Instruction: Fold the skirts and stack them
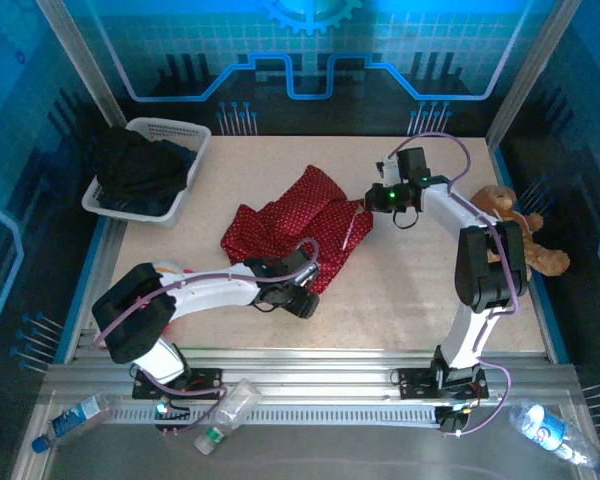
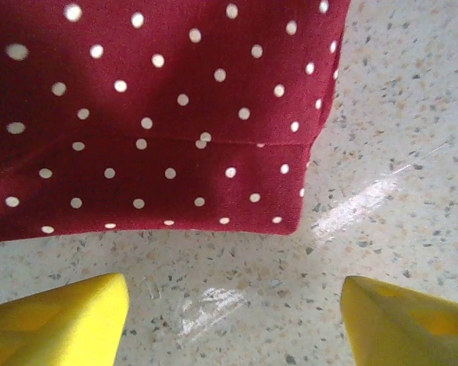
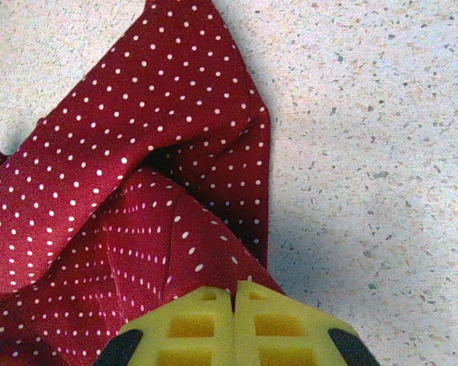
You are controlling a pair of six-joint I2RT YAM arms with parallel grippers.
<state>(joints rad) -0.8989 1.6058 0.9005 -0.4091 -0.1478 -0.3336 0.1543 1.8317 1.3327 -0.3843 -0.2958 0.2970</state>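
Near the middle of the speckled beige surface (image 1: 410, 290): a red cloth skirt with small white dots (image 1: 285, 235). Lies rumpled and partly doubled over itself, flat on the surface.

At the skirt's right-hand corner: the right pincer (image 1: 368, 205), yellow fingertips (image 3: 195, 324) pressed together, pinching a raised fold at the skirt's edge. From the right wrist, red dotted cloth (image 3: 122, 175) running in under the closed tips.

At the skirt's near edge: the left pincer (image 1: 305, 300), low over the surface, spread wide and holding nothing. From the left wrist, two yellow fingers (image 2: 53, 320) well apart with bare surface (image 2: 397, 114) between them, just short of a hemmed corner of the skirt (image 2: 160, 114), not touching it.

At the far left corner: a white slotted plastic basket (image 1: 180, 130) with a heap of black and dark blue cloth (image 1: 140, 165) inside, draped over its rim.

At the right edge of the surface, beside the right arm: a brown teddy bear (image 1: 515, 215).

On the metal frame by the arm bases: three clear plastic bottles (image 1: 80, 415), lying on their sides.
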